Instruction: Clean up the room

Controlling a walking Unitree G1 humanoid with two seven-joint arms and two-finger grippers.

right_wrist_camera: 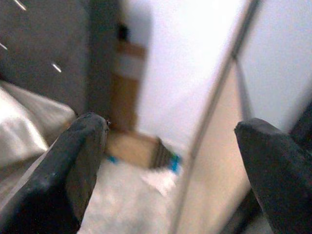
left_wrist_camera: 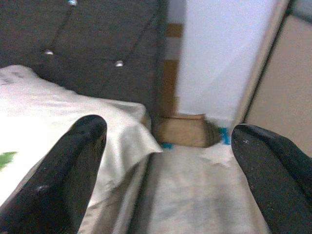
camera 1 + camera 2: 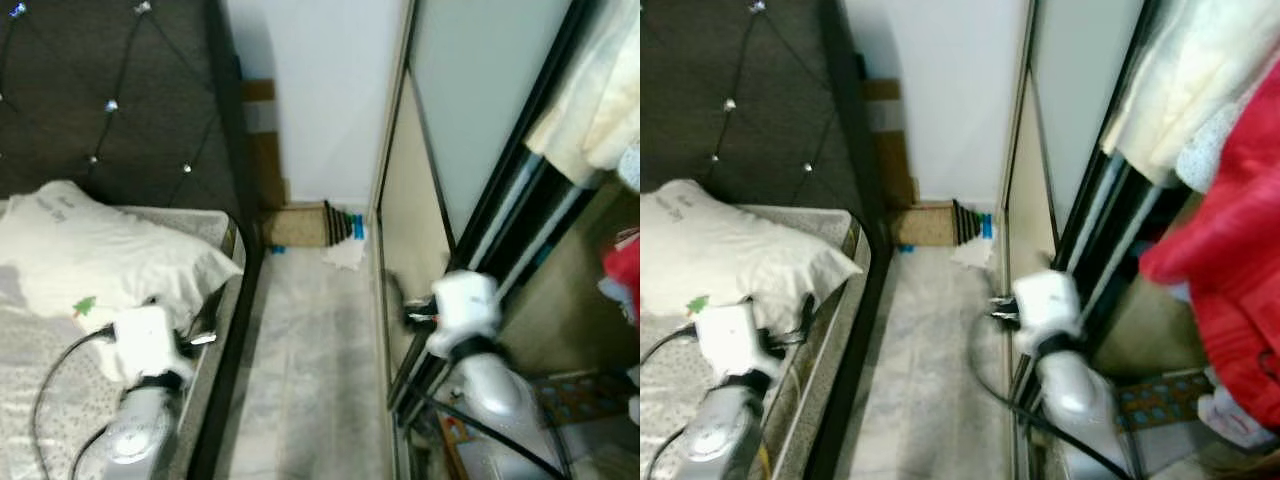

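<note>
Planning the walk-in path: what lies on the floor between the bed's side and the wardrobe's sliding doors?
Bare pale floor up close; at the far wall a brown cardboard box and a crumpled white scrap, seen in both eye views.

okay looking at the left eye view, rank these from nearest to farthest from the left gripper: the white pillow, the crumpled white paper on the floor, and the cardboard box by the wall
1. White pillow, on the bed right beside the left gripper.
2. Crumpled white paper, on the floor at the aisle's far end.
3. Cardboard box, against the wall; nearly level with the paper, too close to call.

Head eyes look down the aisle between bed [image 3: 60, 300] and wardrobe [image 3: 470, 130]; wrist cameras face the same far corner.
</note>
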